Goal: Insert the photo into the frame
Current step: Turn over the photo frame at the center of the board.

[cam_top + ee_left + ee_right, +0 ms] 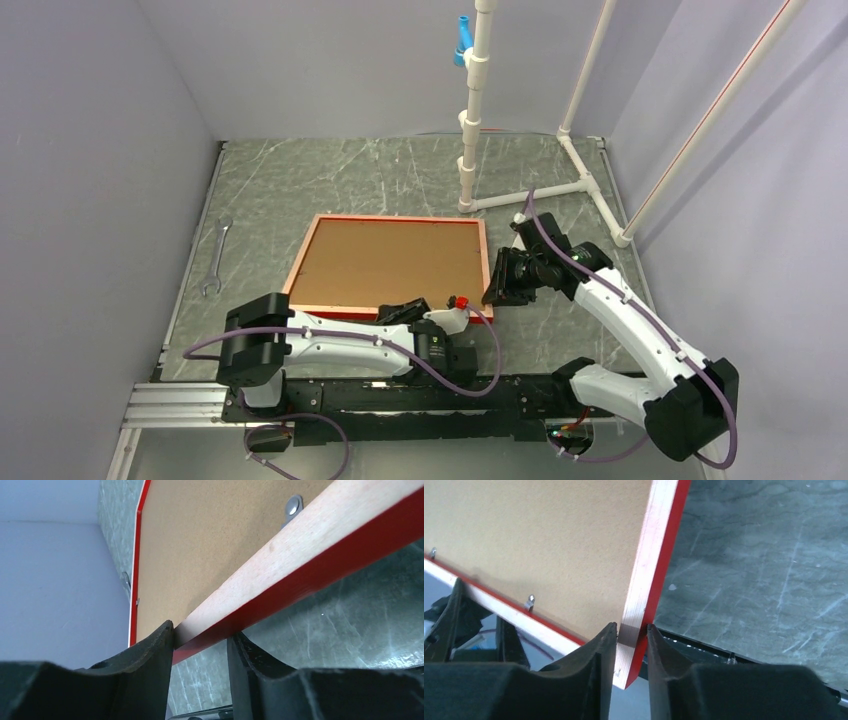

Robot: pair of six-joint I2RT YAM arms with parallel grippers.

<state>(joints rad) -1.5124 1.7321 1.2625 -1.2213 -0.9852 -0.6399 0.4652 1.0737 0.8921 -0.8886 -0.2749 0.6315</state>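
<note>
Frame (pixel 397 218) is back-up, its near side held well above the table (pixel 330 165), thin red rim outward, with the brown backing board (pixel 385 262) seated in its recess and a small metal clip (pixel 292 506) showing at the board's edge. Photo: not visible in any view. Whether it sits under the board cannot be told, so its place is unrecorded. Left gripper (pixel 201 639) straddles the near rail at about its middle. One pad is against the pale wood inner side and the other against the red outer edge, jaws part-way in and apparently clamped on the rail. Right gripper (pixel 631 636) has the right-hand rail close to the near corner, jaws narrow, a pad touching each side. Judgement: gripping two adjoining rails lets the arms handle the frame as one stiff sheet without twisting it — probably to lift or turn it. The near corner is clear of the table. Risk: the rail is thin, so the hold is shallow — uneven motion between the arms could slip a pad off.
</note>
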